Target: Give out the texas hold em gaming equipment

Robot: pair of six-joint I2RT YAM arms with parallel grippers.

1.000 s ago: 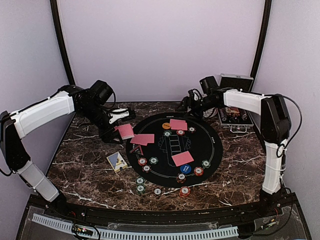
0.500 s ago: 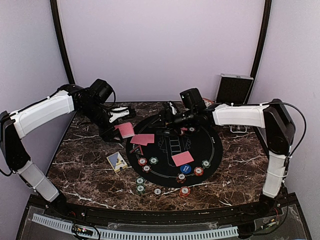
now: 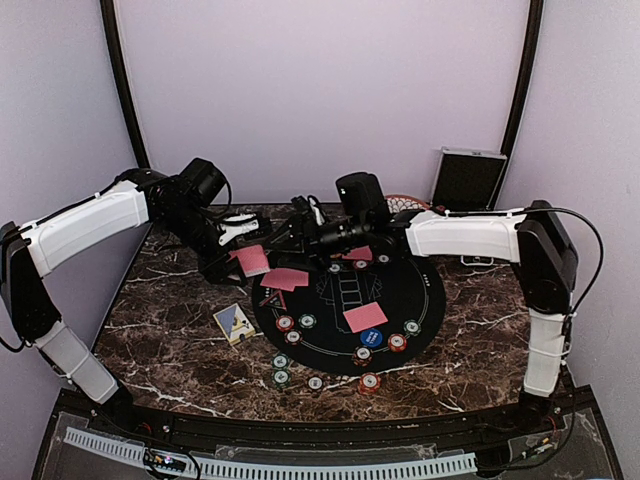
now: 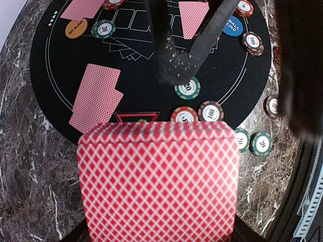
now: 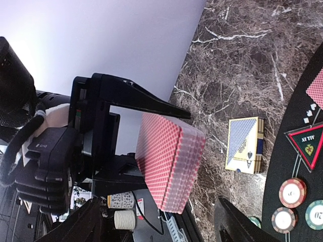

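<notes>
Left gripper (image 3: 235, 255) clamping deck of red-backed cards (image 4: 159, 181), holding it above marble table (image 3: 170, 320), left of centre in top view. Right gripper (image 3: 290, 232) hanging near deck's right side, fingers spread apart, facing it. Dealt cards (image 3: 365, 317) lying face down on black mat (image 3: 420, 290), mid-frame. Chips (image 3: 285, 323) sitting along mat's lower edge.

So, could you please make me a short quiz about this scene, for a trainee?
1. True or false: the left gripper is shut on the deck of cards.
2. Relative to the mat, the card box lies: A) on it; B) beside it, on the table; C) under it.
3. What colour is the SMALL BLIND disc?
Key: 1 true; 2 B; 3 blue.
</notes>
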